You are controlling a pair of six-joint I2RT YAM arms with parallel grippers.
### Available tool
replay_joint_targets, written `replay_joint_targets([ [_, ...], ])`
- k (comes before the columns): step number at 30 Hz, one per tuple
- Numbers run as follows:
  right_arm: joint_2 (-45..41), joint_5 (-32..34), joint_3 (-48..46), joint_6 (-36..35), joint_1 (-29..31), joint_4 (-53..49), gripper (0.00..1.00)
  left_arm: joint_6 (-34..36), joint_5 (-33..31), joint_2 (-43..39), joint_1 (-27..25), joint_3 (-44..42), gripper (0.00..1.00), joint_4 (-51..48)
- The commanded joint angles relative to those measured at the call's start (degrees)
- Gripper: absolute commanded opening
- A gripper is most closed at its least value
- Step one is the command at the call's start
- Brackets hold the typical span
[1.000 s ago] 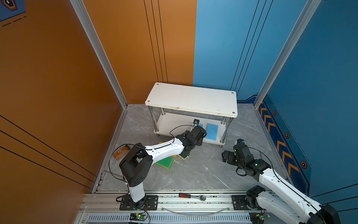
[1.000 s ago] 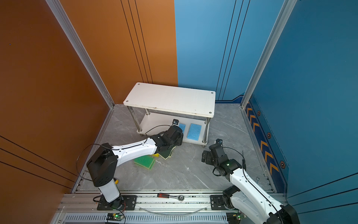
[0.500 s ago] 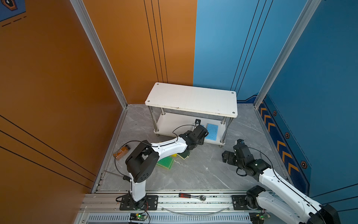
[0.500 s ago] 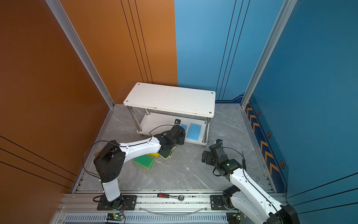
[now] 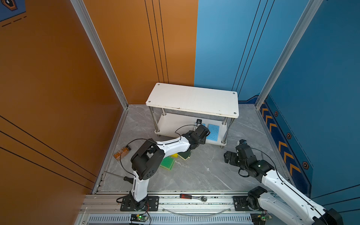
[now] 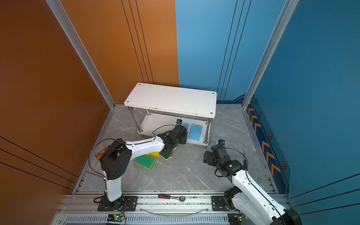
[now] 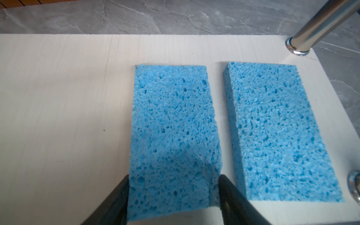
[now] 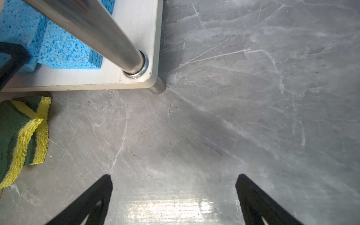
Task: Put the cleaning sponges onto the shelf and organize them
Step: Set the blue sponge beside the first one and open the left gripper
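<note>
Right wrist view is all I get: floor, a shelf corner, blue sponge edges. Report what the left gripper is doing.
Observer: The left gripper holds the first blue sponge by its long sides, flat on the lower board of the shelf.
Operator: Describe the second blue sponge.
Observer: It lies parallel beside the first, a narrow gap between, toward the shelf's right end.
Operator: List floor sponges outside my view.
Observer: In a top view, two light-green sponges lie overlapped, a yellow sponge peeking out just behind them.
</note>
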Motion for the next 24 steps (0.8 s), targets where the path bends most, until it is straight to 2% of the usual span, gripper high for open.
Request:
replay_joint_targets([
  [1, -0.83, 0.47, 1.37, -0.07, -0.5, -2.45, 0.98, 0.02, 0.72, 0.75, 0.69, 1.59, 0.7, 1.01],
  [24, -1.01, 0.6, 1.06, 0.41, -0.52, -2.46, 0.98, 0.64, 1.56, 1.1, 1.46, -0.94, 0.76, 2.1],
])
